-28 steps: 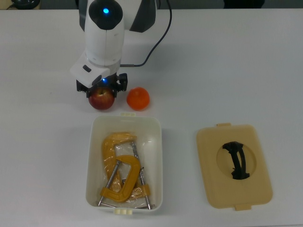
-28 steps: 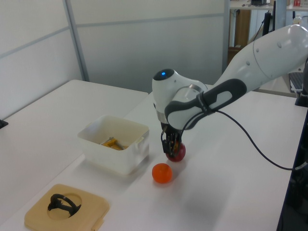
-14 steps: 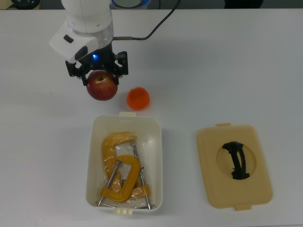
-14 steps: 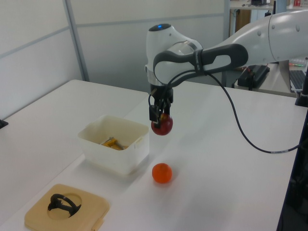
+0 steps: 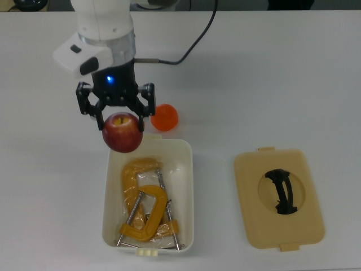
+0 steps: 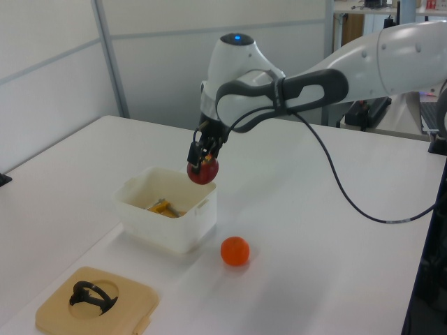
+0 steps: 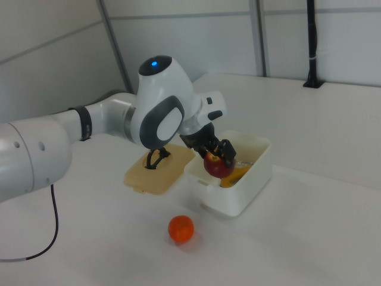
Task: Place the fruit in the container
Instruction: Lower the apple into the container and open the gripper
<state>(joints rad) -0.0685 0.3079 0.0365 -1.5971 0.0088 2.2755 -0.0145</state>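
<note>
We have the gripper (image 5: 120, 119) clamped on the red apple (image 5: 122, 132), fingers pinching it across its upper half near the stem end, so the fruit hangs just below the fingertips. In the left view the apple (image 6: 202, 171) is lifted above the white tub (image 5: 186, 186), over the short end nearest the arm. Directly below and beyond the gripper, the tub already holds yellow C-clamps (image 5: 145, 204). The tangerine (image 5: 164, 117) rests on the table just beside the gripper, at the top view's right, outside the tub.

We judge the apple firm, fairly heavy and glossy, so liable to slip; a grip across its widest part should hold best. The tangerine looks softer and lighter; it probably wants a gentler squeeze across its middle.
</note>
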